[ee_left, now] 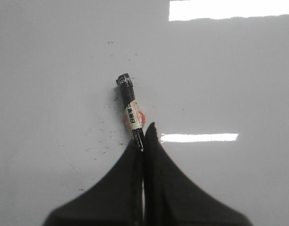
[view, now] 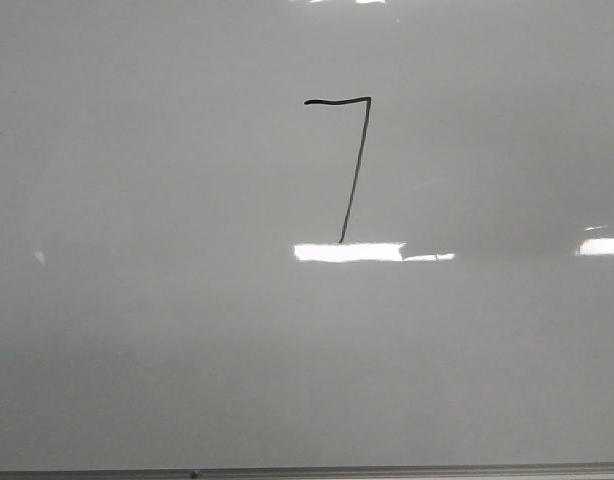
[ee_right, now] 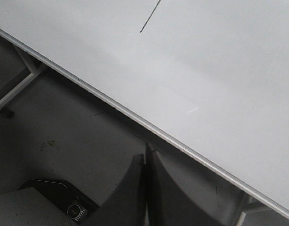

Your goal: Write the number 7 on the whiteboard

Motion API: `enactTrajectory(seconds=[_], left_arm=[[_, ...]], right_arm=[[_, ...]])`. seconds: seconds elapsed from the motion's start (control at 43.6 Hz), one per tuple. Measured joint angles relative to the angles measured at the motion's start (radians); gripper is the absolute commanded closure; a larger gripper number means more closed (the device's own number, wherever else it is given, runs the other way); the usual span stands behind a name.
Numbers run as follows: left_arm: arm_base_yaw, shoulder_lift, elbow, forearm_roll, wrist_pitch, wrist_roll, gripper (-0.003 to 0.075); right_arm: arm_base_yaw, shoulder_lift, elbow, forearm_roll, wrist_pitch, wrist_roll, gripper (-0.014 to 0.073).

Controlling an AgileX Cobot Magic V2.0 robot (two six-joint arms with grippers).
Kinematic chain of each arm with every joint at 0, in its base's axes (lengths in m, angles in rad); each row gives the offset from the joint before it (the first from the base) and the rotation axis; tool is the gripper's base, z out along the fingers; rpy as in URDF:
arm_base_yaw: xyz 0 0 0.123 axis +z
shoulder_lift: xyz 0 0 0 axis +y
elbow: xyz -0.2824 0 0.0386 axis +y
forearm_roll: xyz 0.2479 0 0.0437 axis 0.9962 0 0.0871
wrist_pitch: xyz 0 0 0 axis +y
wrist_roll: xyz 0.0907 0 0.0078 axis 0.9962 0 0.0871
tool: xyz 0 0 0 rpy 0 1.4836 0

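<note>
A thin black marker number 7 (view: 353, 160) sits toward twelve o'clock on the large glossy pale grey whiteboard (view: 147, 330). The left gripper (ee_left: 143, 136) pinches a black-capped marker pen (ee_left: 130, 106). The right gripper (ee_right: 145, 162) has its fingers pressed together, holding nothing, off the board's metal edge.

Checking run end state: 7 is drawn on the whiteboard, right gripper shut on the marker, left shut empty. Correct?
Arms swapped. The left wrist view shows the left gripper shut on the marker; the right gripper is shut, empty. The number 7 is on the whiteboard.
</note>
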Motion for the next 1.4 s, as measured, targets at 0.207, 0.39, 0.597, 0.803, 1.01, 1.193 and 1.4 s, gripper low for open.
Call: enactTrajectory(seconds=[0.207,0.39,0.597,0.803,1.01,1.193,1.4], left_arm=[[0.000,0.000,0.000,-0.006,-0.003,-0.002,0.0741],[-0.020,0.000,0.000,-0.006,-0.014,-0.002,0.0741],[-0.051,0.000,0.000,-0.006,-0.016,-0.002,0.0741],[-0.051,0.000,0.000,-0.026,-0.053,-0.002,0.0741],[-0.051,0.000,0.000,-0.028,-0.053,-0.002,0.0741],[-0.051,0.000,0.000,-0.028,-0.055,-0.002,0.0741],[-0.051,0.000,0.000,-0.028,-0.055,-0.002,0.0741]], right_arm=[[0.000,0.000,0.000,0.000,0.000,0.000,0.0661],[0.000,0.000,0.000,0.000,0.000,0.000,0.0661],[0.000,0.000,0.000,0.000,0.000,0.003,0.0661],[0.000,0.000,0.000,0.000,0.000,0.003,0.0661],[0.000,0.000,0.000,0.000,0.000,0.001,0.0661],[0.000,0.000,0.000,0.000,0.000,0.001,0.0661],[0.000,0.000,0.000,0.000,0.000,0.001,0.0661]])
